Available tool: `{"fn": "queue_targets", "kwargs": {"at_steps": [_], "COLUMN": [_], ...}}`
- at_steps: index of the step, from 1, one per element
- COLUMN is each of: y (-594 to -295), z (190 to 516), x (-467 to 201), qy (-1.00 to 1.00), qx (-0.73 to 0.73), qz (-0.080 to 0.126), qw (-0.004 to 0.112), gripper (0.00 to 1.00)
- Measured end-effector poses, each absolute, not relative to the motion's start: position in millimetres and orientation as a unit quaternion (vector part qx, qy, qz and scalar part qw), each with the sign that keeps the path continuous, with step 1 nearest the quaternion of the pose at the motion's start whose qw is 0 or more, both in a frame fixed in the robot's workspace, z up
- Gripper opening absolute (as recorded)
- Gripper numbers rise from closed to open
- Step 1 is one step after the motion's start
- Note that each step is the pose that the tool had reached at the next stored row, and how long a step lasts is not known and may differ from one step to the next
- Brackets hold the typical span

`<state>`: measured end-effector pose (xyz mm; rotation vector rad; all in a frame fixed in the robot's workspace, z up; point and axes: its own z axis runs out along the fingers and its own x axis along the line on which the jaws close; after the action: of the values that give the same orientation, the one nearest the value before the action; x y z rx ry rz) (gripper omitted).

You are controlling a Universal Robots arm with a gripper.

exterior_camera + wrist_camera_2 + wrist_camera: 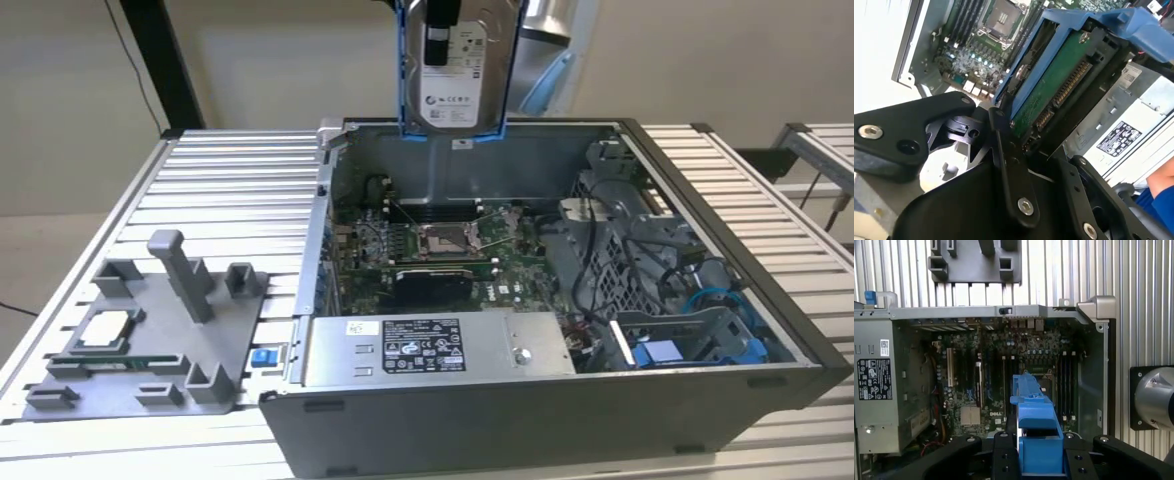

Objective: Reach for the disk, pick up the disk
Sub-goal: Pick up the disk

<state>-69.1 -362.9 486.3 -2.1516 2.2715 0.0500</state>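
Currently: disk (454,70), label outward, hangs upright above the rear of the open computer case (534,420). Gripper (1040,457) fingers closed on its flat faces. Risk, judged: hold on smooth faces may slip, dropping it onto the motherboard (441,250).

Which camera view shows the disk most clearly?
The exterior view: the disk hangs upright above the case, its white label facing the camera. The second wrist view shows its green circuit board side and a blue rail, close up. The first wrist view shows it edge-on, mostly its blue rail.
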Motion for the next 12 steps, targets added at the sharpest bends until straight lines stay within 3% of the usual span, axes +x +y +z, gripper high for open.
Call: {"fn": "queue_targets", "kwargs": {"at_steps": [12], "y": [-362.9], "z": [486.3], "x": [-50.4], "qy": [0.726], "qx": [-0.688], "qz": [0.016], "qw": [0.006], "gripper": [0.0]}}
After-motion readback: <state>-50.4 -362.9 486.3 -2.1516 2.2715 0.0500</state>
